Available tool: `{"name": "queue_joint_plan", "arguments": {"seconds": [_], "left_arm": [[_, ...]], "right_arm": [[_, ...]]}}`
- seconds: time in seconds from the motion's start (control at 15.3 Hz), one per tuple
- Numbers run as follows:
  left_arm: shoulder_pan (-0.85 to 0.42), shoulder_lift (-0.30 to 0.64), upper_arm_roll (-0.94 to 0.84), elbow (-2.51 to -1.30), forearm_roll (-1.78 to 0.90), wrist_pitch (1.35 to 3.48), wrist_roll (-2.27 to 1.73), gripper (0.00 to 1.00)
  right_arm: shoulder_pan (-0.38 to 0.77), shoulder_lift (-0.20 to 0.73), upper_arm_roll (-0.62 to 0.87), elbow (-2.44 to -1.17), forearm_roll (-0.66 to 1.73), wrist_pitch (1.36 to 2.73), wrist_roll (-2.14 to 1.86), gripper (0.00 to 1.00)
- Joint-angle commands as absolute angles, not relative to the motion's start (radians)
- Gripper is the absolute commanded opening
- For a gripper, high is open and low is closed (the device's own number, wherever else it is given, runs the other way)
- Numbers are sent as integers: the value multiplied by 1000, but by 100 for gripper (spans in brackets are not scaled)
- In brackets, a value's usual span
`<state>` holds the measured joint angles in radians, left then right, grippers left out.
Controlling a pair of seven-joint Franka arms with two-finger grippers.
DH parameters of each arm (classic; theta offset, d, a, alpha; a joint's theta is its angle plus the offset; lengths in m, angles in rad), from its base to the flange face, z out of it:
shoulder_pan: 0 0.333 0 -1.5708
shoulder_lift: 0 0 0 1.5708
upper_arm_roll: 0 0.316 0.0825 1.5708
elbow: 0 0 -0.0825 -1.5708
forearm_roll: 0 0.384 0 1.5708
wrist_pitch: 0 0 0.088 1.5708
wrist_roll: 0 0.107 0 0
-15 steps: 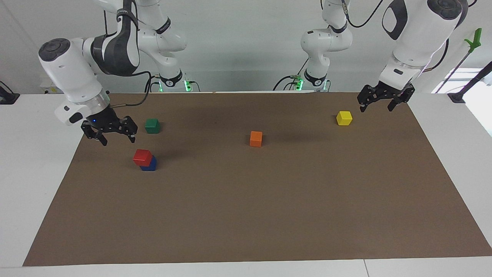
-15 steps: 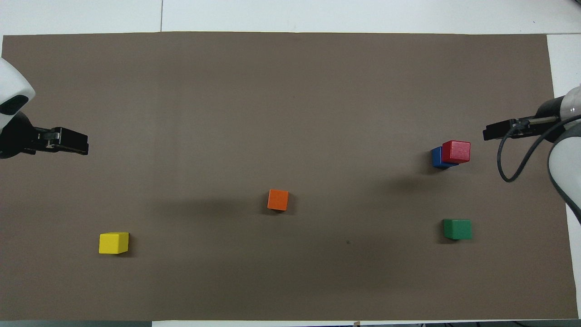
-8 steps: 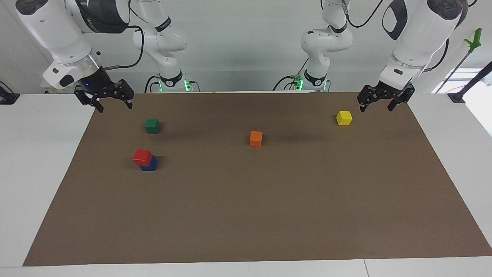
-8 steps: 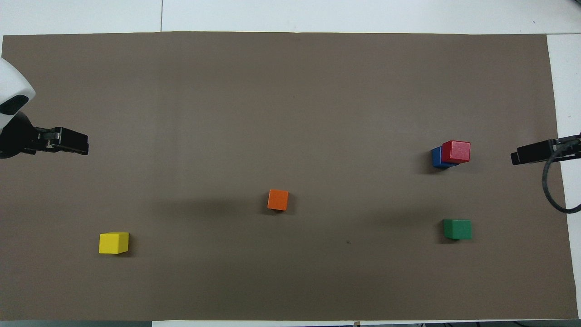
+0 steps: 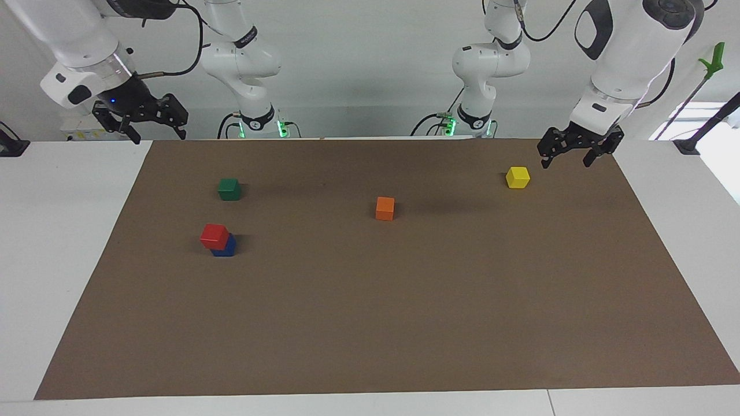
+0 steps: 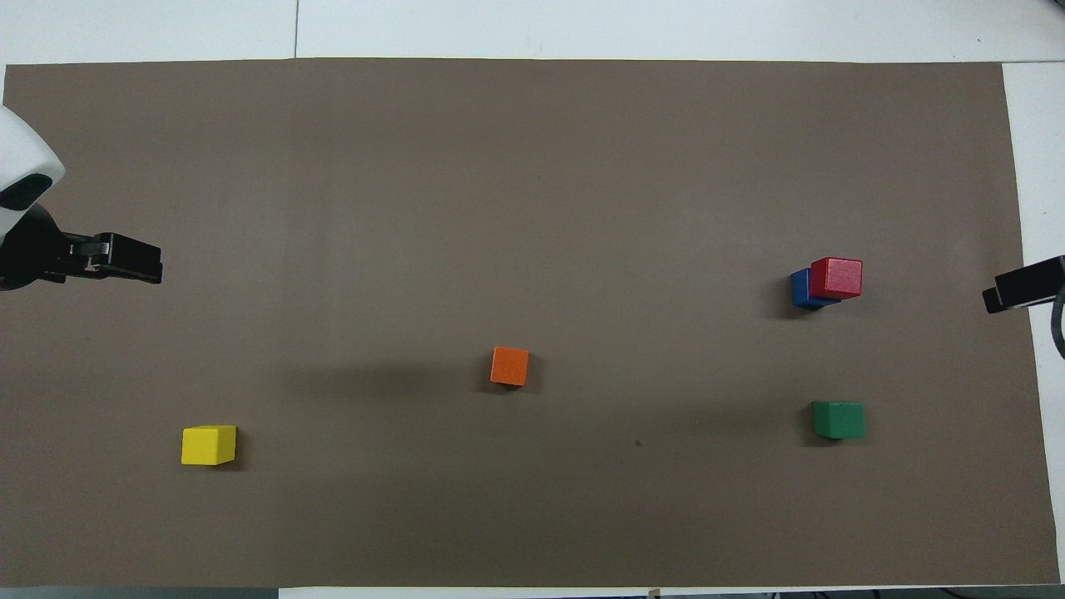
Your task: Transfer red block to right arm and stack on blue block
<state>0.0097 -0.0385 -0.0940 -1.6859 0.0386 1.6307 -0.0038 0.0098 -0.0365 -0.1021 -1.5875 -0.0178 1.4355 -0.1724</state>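
The red block (image 5: 214, 236) sits on the blue block (image 5: 224, 247), shifted a little off its middle, at the right arm's end of the brown mat; the pair also shows in the overhead view, red block (image 6: 837, 277) on blue block (image 6: 800, 289). My right gripper (image 5: 159, 136) is open and empty, raised high by the middle of the mat's right-arm end, apart from the stack; its tip shows in the overhead view (image 6: 994, 299). My left gripper (image 5: 565, 163) is open and empty, waiting over the mat's edge beside the yellow block (image 5: 517, 177).
A green block (image 5: 229, 189) lies nearer to the robots than the stack. An orange block (image 5: 385, 208) lies mid-mat. The yellow block (image 6: 208, 444) lies at the left arm's end. The brown mat (image 5: 404, 323) covers most of the white table.
My right gripper has risen and drawn back from beside the stack toward its base and the mat's edge. The red block stays on the blue block. The left arm has not moved.
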Motion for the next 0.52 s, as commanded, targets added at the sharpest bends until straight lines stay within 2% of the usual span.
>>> {"name": "queue_joint_plan", "arguments": {"seconds": [0.0,0.46], "left_arm": [[20,-46,-101,-1689,51,1628,3,100],[20,-46,-100,-1689,51,1626,2,100]], "right_arm": [[28,-32,-114,-1606,-49,1473,-187,100],[18,-35,-114,-1606,-52,1486,-181,100]]}}
